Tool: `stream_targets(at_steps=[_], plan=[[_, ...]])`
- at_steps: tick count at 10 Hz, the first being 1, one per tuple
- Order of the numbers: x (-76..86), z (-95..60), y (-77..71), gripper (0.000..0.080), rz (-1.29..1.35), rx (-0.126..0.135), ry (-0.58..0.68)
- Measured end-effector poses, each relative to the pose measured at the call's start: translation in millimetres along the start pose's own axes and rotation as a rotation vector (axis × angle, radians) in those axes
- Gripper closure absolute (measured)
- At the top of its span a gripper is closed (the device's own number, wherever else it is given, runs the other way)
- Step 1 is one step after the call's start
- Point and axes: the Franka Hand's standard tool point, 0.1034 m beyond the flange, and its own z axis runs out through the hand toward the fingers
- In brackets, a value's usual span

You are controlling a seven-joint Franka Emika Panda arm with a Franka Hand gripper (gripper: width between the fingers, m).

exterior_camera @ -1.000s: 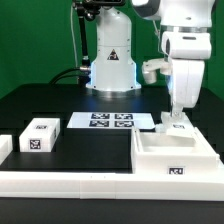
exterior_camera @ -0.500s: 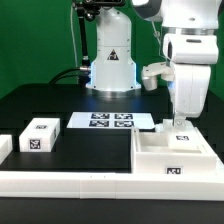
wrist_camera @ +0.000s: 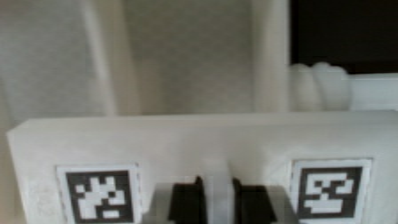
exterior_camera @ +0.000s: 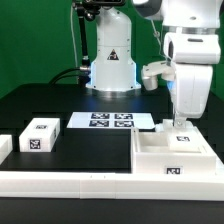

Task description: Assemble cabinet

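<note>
**A:** Where is the cabinet, and why is the arm parked over it?

**B:** The cabinet [exterior_camera: 150, 163] sits on the black table [exterior_camera: 100, 147] at the exterior view's right, open side up. It is close against the long white rail [exterior_camera: 70, 182] that runs along the front. My guess is that the rail is there to brace it. The gripper [exterior_camera: 179, 121] hangs straight down at the cabinet's far wall, holding a separate white tagged piece, probably to fit it into the cabinet.

**A:** And the jaws?

**B:** In the wrist view, 2 dark fingers [wrist_camera: 185, 203] stand close together with a thin pale strip between them, right at the held piece that carries 2 tags. They are pinching that piece.

**A:** What does the exterior view add?

**B:** It shows the rest of the layout. There is 1 small tagged block [exterior_camera: 40, 133] well apart toward that view's left, and the marker board [exterior_camera: 110, 121] lies behind it. The wrist camera sees only a corner of the board, and not the block. It does show the fingers and the 2 tags up close, and in the exterior view the fingertips are too small to read.
</note>
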Motion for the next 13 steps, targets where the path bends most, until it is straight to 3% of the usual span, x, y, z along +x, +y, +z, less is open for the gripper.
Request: stream_targets(at_steps=[1,2,4,8,9,10,11,12,13], plan=[[2.8,-0.2,13.5,0.0738,0.004,-0.009,0.006],[3.7,4.5,20.0,0.0738,0.008,-0.002,0.006],[3.6,9.6,20.5,0.0738,0.005,0.013,0.001],[3.2,10.0,20.3,0.0738,0.006,0.013,0.001],[3.2,10.1,20.3,0.0643,0.006,0.013,0.001],[3.2,10.1,20.3,0.0461,0.006,0.013,0.001],[3.2,10.1,20.3,0.0327,0.006,0.013,0.001],[3.2,10.1,20.3,0.0327,0.006,0.013,0.001],[3.2,10.2,20.3,0.0191,0.006,0.013,0.001]])
